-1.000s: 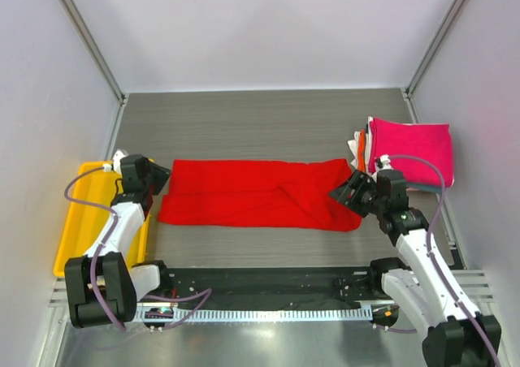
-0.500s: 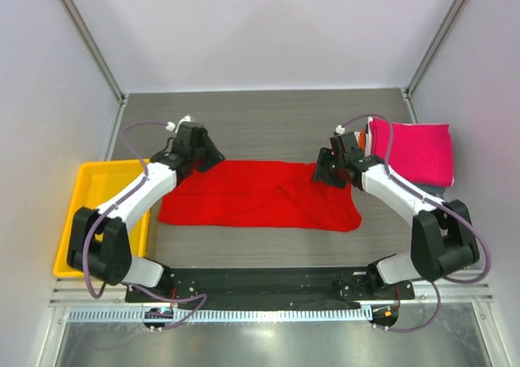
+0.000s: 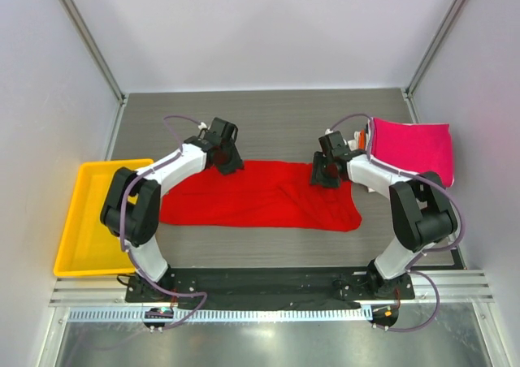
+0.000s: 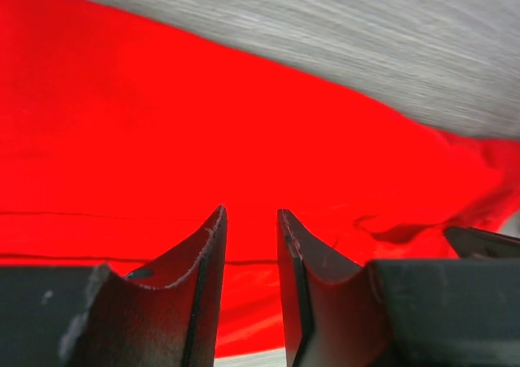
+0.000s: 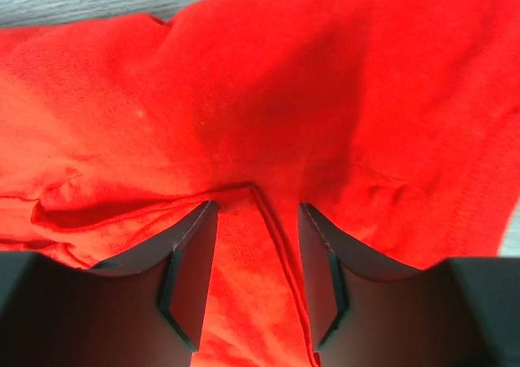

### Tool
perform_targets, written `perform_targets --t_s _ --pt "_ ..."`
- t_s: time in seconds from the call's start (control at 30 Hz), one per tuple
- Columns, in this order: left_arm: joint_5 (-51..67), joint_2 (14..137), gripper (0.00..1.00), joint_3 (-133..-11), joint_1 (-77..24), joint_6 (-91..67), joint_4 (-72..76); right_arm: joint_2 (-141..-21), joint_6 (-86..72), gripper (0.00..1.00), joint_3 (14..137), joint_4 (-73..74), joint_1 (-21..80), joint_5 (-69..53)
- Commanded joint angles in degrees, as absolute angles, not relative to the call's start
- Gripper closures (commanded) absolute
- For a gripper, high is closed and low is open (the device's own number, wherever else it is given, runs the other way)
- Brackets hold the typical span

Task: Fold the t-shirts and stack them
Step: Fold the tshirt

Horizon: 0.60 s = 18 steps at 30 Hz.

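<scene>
The red t-shirt [image 3: 260,196] lies on the table as a long flat band. My left gripper [image 3: 230,166] is at its far edge a little left of the middle, and my right gripper [image 3: 322,176] is at its far edge near the right end. In the left wrist view the gripper [image 4: 250,214] has a narrow gap between its jaws, just over the red cloth [image 4: 244,123]. In the right wrist view the gripper [image 5: 256,209] is open, straddling a hem ridge of the shirt [image 5: 268,83]. A stack of folded shirts with the magenta-pink one [image 3: 413,150] on top sits at the right.
A yellow tray [image 3: 85,221] sits at the left edge of the table. Orange and white edges [image 3: 358,144] show at the stack's left side, close to my right arm. Grey wood tabletop [image 3: 268,119] lies beyond the shirt, bounded by white walls.
Both arms have swung from the shirt's ends over to its far edge, and both have closed in toward the middle. The shirt has not visibly moved.
</scene>
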<state>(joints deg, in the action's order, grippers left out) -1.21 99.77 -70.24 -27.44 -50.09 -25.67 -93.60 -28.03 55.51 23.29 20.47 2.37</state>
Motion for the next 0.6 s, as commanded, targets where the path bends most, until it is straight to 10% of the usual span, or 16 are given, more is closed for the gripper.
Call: perform_targets --t_s 0.0,0.4,0.57 --pt "-2.0 100.7 0.68 -72.0 -25.8 -48.2 -29.0 -94.6 -27.0 0.51 57.1 19.5 21.0 0.7" --pt "-2.0 95.7 0.69 -63.2 -16.9 -43.8 -28.8 -89.0 -29.6 0.97 52.5 17.1 21.2 -6.5" --pt "-1.8 93.9 0.69 -62.6 -16.4 -43.1 -29.3 -84.9 -31.6 0.99 49.2 16.8 21.7 -11.1"
